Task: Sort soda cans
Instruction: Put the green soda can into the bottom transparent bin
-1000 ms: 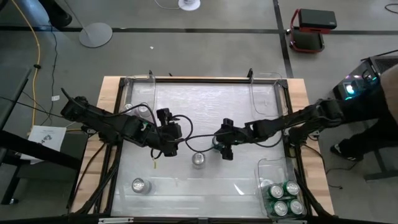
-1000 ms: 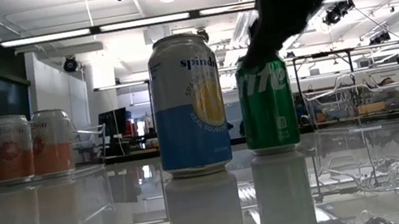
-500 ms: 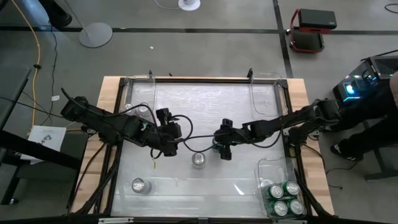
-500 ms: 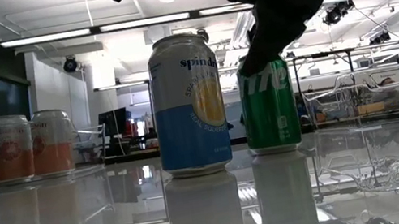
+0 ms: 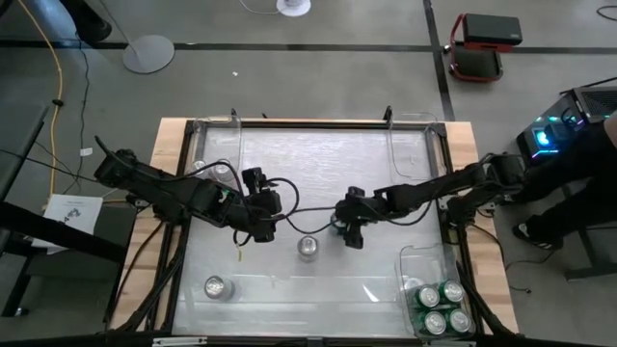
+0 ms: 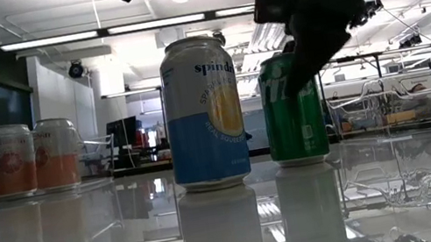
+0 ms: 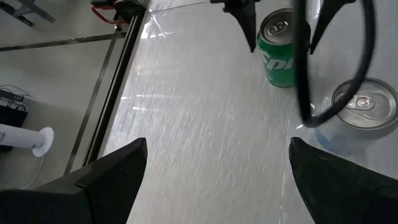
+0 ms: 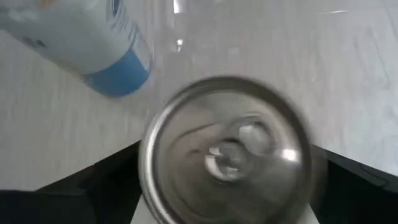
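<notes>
The green cylindrical metal soda can (image 6: 291, 108) is being straddled from above by the right tool (image 7: 283, 28) near the middle of the glossy white tabletop (image 5: 318, 164). Its dark fingers (image 7: 244, 18) are being held wide on either side of the silver top, and no contact is being shown, so the can is not yet being gripped. Just beside it, the blue-and-white cylindrical soda can (image 6: 202, 112) is standing upright. The left tool (image 5: 260, 224) is being kept waiting nearby, spread wide and carrying nothing.

The step in hand is judged to be the grasp on the green can. Four green-topped cans (image 5: 440, 306) are already being housed in the clear plastic bin (image 5: 410, 262) at the near right corner, which looks like its destination. Two orange cans (image 6: 32, 156) are being held in another clear bin at the left. One silver-topped can (image 5: 214, 287) is sitting alone near the front left.

Next, a closing squeeze is called for, then a straight lift clear of the blue neighbour.
</notes>
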`<action>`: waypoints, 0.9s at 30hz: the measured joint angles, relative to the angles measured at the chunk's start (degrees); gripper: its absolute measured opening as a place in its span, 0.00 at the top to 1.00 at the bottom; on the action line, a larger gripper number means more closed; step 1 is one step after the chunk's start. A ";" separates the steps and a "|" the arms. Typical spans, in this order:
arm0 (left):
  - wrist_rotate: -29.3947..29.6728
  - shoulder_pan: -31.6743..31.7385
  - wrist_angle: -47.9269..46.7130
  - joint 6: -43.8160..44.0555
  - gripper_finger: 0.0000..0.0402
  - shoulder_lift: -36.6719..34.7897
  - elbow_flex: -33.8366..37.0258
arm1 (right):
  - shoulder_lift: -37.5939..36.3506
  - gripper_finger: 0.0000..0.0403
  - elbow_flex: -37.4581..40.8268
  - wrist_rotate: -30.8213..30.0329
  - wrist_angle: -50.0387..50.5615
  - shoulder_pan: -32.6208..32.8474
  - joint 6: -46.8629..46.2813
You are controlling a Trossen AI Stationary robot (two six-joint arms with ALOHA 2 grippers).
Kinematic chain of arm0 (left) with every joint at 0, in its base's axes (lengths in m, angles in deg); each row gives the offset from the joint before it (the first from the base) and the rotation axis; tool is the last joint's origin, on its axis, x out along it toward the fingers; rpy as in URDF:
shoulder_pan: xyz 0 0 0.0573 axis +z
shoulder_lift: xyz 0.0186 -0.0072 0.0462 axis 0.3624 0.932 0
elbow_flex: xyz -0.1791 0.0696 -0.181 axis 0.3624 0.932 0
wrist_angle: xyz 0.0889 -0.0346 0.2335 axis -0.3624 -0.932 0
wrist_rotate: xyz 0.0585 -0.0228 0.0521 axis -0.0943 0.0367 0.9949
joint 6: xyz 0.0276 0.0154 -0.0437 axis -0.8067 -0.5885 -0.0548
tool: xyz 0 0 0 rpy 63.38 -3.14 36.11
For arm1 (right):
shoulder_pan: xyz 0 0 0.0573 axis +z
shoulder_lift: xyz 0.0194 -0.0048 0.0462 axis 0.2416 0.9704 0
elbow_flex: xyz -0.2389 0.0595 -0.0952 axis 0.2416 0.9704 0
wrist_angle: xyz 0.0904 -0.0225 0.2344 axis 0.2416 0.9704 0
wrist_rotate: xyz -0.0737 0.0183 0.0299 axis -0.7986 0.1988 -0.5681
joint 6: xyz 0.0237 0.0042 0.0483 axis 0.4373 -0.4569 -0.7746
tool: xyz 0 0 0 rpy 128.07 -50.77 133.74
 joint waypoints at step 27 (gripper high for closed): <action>0.04 0.03 -0.01 0.00 0.09 0.00 0.02 | -0.15 0.13 -3.16 0.91 3.73 -0.17 0.40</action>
